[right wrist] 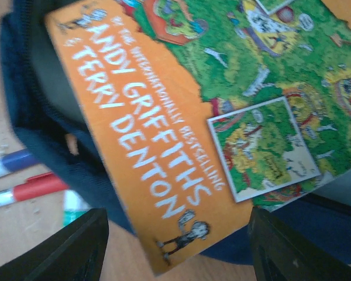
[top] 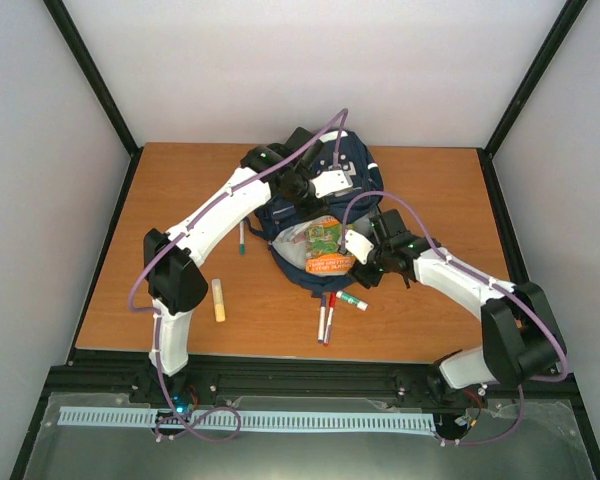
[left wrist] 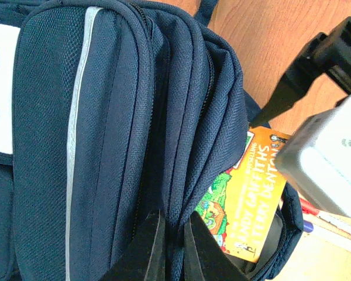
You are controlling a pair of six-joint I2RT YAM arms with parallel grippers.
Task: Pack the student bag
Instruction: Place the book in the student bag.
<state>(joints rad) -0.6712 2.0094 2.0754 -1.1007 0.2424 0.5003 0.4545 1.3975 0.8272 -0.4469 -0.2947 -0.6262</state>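
Observation:
The student bag (top: 355, 170), navy with a thin pale stripe (left wrist: 76, 146), lies at the back middle of the table with its mouth toward the arms. An orange and green book (top: 325, 250) sticks halfway out of that mouth. My left gripper (left wrist: 174, 234) is shut on a fold of the bag's navy fabric beside the opening, above the book (left wrist: 245, 199). My right gripper (right wrist: 178, 246) is open, its fingers (right wrist: 70, 246) standing wide on either side of the book's orange lower corner (right wrist: 164, 193). Neither finger clearly presses on the book.
Red and blue pens (top: 325, 320) and a green-capped marker (top: 353, 300) lie on the wood just in front of the bag. A green pen (top: 242, 238) lies left of the bag, with a yellow stick (top: 219, 300) nearer the left arm. Black frame rails edge the table.

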